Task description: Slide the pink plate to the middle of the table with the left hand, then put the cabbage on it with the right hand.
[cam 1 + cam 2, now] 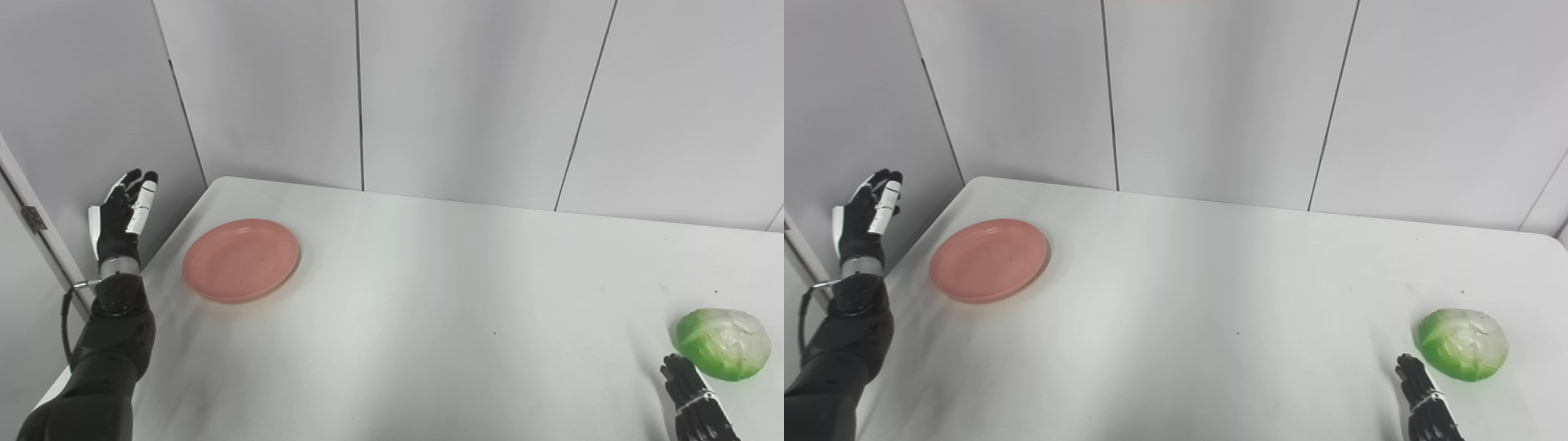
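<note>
A pink plate lies flat on the white table near its left edge. A green and white cabbage sits at the right, near the front. My left hand is raised beyond the table's left edge, to the left of the plate, open with fingers pointing up, holding nothing. My right hand comes in at the bottom right, just in front and left of the cabbage, fingers close together, empty; its lower part is cut off by the frame.
Grey wall panels stand behind the table. A door frame with a hinge is at the far left, close behind my left arm.
</note>
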Robot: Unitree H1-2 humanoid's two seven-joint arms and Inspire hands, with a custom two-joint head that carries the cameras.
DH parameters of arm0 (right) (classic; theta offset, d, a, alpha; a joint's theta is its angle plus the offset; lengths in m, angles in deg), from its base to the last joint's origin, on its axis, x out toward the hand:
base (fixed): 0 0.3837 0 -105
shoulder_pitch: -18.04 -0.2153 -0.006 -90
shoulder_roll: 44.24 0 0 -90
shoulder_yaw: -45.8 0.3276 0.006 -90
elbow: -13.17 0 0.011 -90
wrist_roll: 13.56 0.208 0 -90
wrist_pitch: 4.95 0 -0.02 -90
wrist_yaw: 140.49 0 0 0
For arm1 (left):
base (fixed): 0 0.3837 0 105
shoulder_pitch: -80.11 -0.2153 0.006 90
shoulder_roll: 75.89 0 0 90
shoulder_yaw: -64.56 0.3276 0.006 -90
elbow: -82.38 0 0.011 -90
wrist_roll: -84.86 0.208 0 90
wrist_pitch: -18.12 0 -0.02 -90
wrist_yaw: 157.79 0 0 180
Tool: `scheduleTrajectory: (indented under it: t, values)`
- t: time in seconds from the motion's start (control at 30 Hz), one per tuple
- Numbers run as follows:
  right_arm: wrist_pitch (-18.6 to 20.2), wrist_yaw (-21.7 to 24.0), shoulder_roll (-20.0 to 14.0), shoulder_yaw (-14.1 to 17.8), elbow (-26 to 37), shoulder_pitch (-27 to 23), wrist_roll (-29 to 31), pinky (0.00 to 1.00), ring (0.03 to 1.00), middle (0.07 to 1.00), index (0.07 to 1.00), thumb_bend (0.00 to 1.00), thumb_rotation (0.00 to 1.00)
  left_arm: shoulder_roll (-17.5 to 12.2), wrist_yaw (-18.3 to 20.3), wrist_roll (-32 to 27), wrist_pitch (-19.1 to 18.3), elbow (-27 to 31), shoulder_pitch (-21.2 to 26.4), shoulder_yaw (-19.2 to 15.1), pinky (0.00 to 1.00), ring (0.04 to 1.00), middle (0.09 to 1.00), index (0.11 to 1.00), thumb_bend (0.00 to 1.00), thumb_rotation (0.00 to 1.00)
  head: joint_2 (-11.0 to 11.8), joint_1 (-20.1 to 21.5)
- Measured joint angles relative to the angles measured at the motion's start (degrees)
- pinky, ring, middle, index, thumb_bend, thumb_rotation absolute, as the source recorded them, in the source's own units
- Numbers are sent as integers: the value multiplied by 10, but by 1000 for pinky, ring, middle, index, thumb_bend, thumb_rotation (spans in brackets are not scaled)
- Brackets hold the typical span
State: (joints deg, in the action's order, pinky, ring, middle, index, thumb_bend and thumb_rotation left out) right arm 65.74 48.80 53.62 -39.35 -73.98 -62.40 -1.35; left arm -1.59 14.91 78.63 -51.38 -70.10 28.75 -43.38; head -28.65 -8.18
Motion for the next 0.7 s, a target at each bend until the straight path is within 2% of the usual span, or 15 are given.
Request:
scheduleTrajectory:
  t: [0.1,0.27,0.33,0.53,0.7]
  values:
    - [5,-1,0,-1,5,2,0,1000,940,916,875,973,1000,4,39,-24,-24,16,-14,0,721,815,819,800,655,713,-3,2]
    - [10,-3,0,-1,17,14,-2,1000,938,915,876,955,1000,21,72,-46,-34,16,-27,1,713,811,813,799,638,715,-10,9]
    - [11,-4,0,-2,20,16,-5,993,935,910,870,957,1000,28,81,-50,-32,13,-30,1,698,803,805,801,706,714,-13,15]
    - [20,-13,2,-6,27,18,-14,993,937,916,872,950,1000,31,100,-60,5,-26,-23,6,723,808,807,830,706,688,-18,20]
    - [21,-15,3,-10,30,21,-15,1000,945,925,880,932,1000,29,120,-69,28,-62,-10,13,703,798,794,837,705,691,-21,23]
